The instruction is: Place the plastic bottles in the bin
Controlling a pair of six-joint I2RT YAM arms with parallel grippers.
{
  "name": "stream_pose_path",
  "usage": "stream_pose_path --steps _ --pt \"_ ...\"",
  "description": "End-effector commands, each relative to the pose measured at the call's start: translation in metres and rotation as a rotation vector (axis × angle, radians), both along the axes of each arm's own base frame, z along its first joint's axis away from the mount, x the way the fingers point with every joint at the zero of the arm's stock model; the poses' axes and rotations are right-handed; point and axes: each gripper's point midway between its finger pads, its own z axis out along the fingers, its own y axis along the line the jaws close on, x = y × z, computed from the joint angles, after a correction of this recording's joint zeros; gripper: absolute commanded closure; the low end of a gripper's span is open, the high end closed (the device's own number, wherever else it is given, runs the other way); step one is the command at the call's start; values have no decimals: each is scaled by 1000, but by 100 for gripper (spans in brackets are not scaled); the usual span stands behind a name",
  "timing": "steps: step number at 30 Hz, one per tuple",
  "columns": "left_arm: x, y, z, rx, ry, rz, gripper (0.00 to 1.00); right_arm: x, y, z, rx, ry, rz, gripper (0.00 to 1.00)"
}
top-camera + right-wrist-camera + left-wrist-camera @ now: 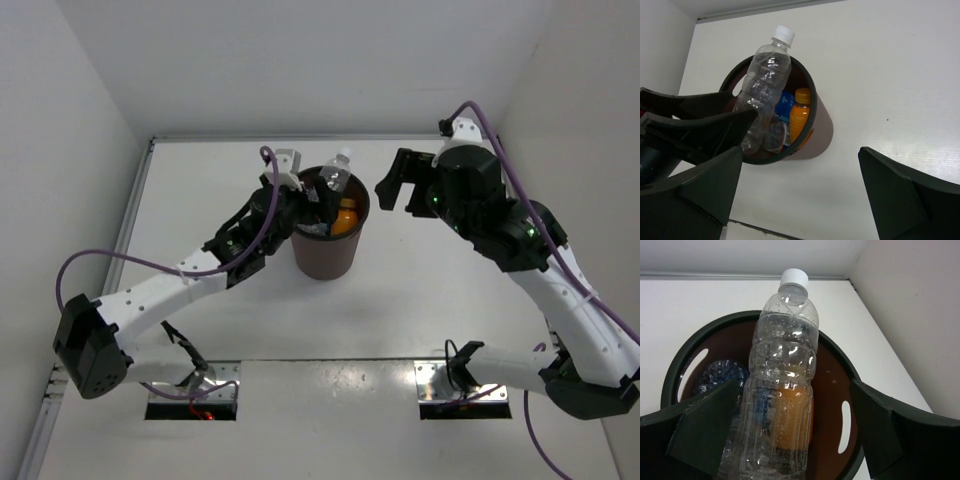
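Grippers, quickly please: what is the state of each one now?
Left gripper: open around the clear bottle, not gripping it.
Right gripper: open, empty.

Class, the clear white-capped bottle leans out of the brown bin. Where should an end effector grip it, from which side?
Probably the ribbed upper body of the clear bottle, below its shoulder: only that part stands above the rim of the bin, the base sitting among other bottles. Come from above, closing across its round width; the rim blocks lower approaches.
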Motion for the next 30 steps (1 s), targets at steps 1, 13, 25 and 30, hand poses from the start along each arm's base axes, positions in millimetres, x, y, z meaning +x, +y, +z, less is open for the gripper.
stream_pose_path --steps 1,13,25,30 --pt "2 5 37 -35 -80 48 0 -1 -5 0 -4 -6 -9 0" --pt "39 120 140 7 -217 489 0 10 1 -48 -132 215 -56 0" --pt "9 363 26 180 108 1225 0 8 -59 -64 -199 250 -341 0" --pt "7 368 -15 127 226 1237 0 14 -99 -84 -318 350 -507 0"
